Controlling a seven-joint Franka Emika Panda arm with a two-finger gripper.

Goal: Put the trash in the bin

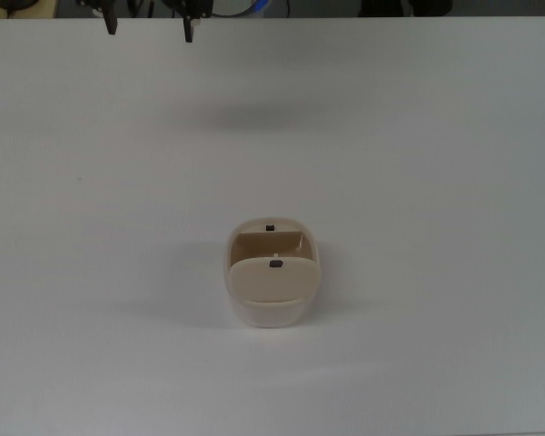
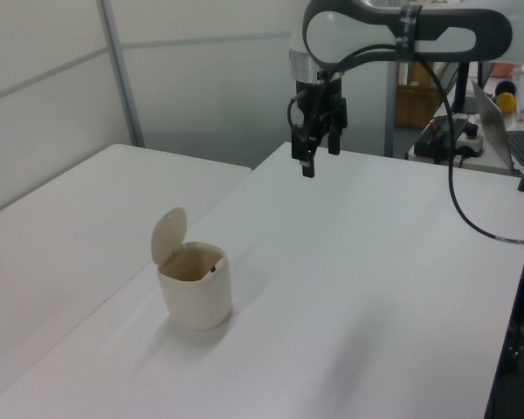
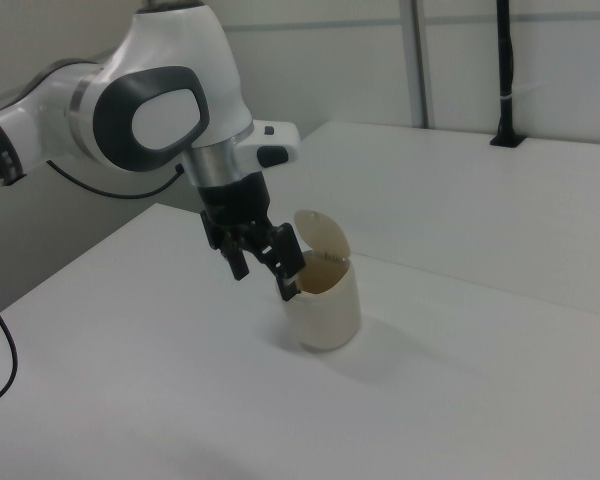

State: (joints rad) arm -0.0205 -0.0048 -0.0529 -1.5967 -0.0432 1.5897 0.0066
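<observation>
Bin (image 1: 272, 277): beige-cream, rounded corners; upright on the white bench (image 1: 418, 182), a little below the middle of the top view.
Bin lid: flap swung up and standing open over the rim (image 2: 168, 234), at the left view's left side of the opening; small dark mark on the flap and another on the far rim in the top view.
Bin inside: shadowed tan wall visible in the top view and the left view; contents impossible to make out.
Trash: not to be found in any view, neither on the bench nor between the fingers; whether inside the bin, cannot tell.
Pincer (image 1: 148, 27): open, the two dark fingertips set well apart at the top view's upper edge, nothing held between them.
Pincer, left view (image 2: 311, 160): pointing down, hanging in the air above the bench, well apart from the bin and toward the left view's upper right.
Pincer, right view (image 3: 262, 275): fingers spread and angled downward, seen in front of the bin's near wall and overlapping it in the frame, though the other views show a clear gap.
Arm (image 3: 160, 110): white and grey, reaching in from the right view's left; dark cable (image 2: 458, 201) looping down from it at the left view's right.
Bench surface: plain white, faint soft shadow (image 1: 245, 116) below the pincer in the top view.
</observation>
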